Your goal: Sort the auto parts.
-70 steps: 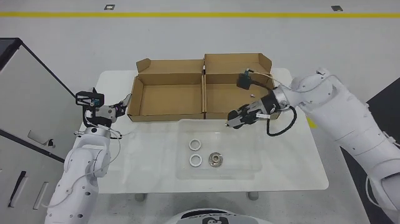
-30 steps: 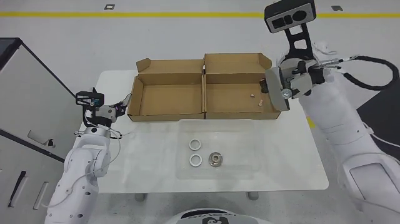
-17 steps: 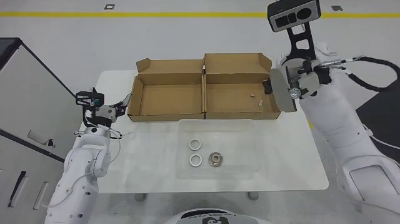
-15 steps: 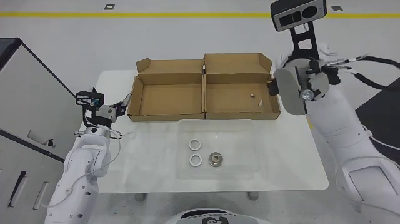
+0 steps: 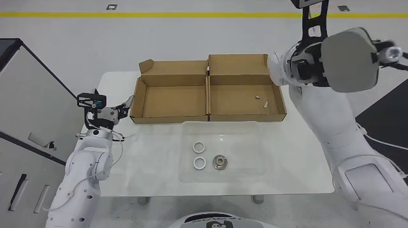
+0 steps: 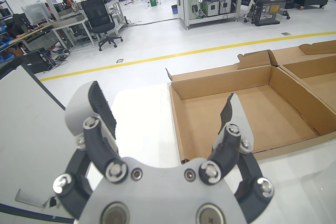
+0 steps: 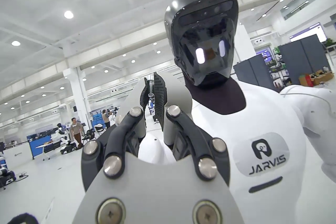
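A clear tray (image 5: pixel 252 172) on the white table holds two white rings (image 5: pixel 199 146) (image 5: pixel 199 162) and a metal hub (image 5: pixel 220 162). Behind it stand two open cardboard boxes. The left box (image 5: pixel 172 100) is bare, and the right box (image 5: pixel 229 100) holds two small parts (image 5: pixel 257 96) (image 5: pixel 264 105). My left gripper (image 6: pixel 162 96) hangs open at the table's left edge, just outside the left box (image 6: pixel 236 114). My right arm (image 5: pixel 306 65) is raised high above the table's right side. Its gripper (image 7: pixel 151 83) is shut on a small screw-like metal piece.
The white table (image 5: pixel 159 164) has bare room left and right of the tray. A grey panel (image 5: pixel 32 94) stands off the table's left side. A yellow floor line (image 5: pixel 159 14) runs behind the boxes.
My right arm lifted from the tray's back edge, swung past the right box and rose high toward the camera. The left arm and the tray parts have not moved.
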`<action>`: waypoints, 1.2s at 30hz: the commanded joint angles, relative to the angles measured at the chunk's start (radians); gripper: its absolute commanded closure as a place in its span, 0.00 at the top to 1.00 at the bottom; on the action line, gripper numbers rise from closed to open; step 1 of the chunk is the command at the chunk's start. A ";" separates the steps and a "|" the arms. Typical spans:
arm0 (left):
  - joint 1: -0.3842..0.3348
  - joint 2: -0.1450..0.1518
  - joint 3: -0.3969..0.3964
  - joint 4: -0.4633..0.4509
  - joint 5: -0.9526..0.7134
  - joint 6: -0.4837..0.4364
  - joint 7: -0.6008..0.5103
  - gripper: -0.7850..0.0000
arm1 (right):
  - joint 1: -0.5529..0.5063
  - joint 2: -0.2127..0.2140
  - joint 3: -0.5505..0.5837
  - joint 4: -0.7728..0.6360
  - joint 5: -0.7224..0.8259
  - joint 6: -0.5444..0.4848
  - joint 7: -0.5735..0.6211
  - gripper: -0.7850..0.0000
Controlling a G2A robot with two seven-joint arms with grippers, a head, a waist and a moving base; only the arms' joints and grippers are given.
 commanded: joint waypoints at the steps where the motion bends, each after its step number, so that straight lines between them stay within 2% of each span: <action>1: 0.000 0.000 0.000 0.000 0.000 0.000 0.000 1.00 | 0.007 -0.004 0.003 0.013 -0.035 0.000 -0.026 0.00; 15: 0.000 0.000 0.000 0.000 0.000 0.000 0.000 1.00 | 0.030 -0.009 0.042 0.065 -0.393 0.090 -0.098 0.00; 20: 0.000 0.000 0.000 0.000 0.000 0.000 0.000 1.00 | 0.009 -0.018 0.050 0.048 -0.368 0.093 -0.106 0.00; 28: 0.000 0.000 0.000 0.000 0.000 0.000 0.000 1.00 | -0.035 -0.051 0.052 0.033 -0.125 0.071 -0.108 0.00; 36: 0.000 0.000 0.000 0.000 0.000 0.000 0.000 1.00 | -0.051 -0.071 0.061 0.033 -0.110 0.077 -0.102 0.00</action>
